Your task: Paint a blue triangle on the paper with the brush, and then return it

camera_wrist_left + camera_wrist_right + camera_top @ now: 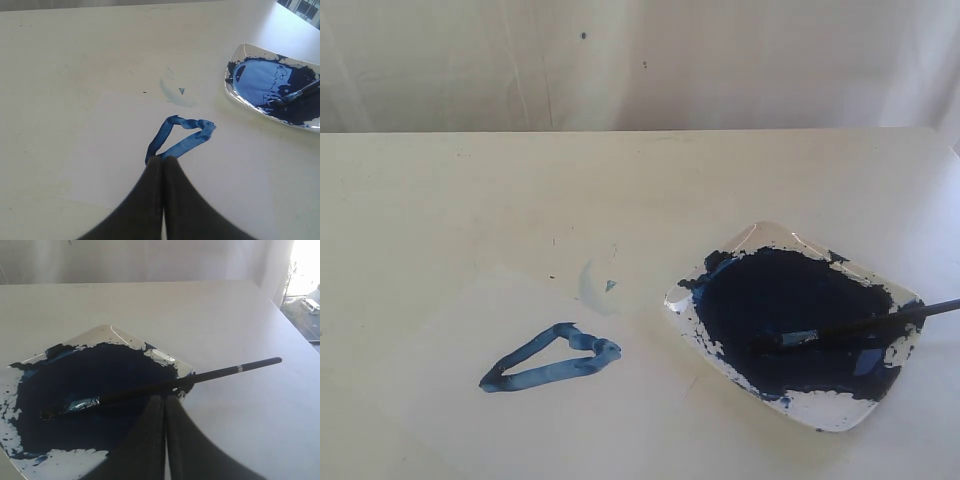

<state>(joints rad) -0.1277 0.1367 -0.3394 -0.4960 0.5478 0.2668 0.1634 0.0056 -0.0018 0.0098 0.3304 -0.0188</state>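
The long black-handled brush [860,325] is lying in the white rectangular paint tray [840,418]. Its long axis runs across the exterior view, with the blue-stained tip in the dark navy paint pool [770,295] and the handle end poking out over the rim to the right. The thick blue triangle [550,372] sits on the off-white paper sheet [460,330] on the pale bench [470,200], narrow corner aimed lower-left. My left tool [162,159] is pinched fully closed and empty. The right tool [164,399] is closed too, gripping nothing. Its tips look close to the handle, but they're well above it, not touching.
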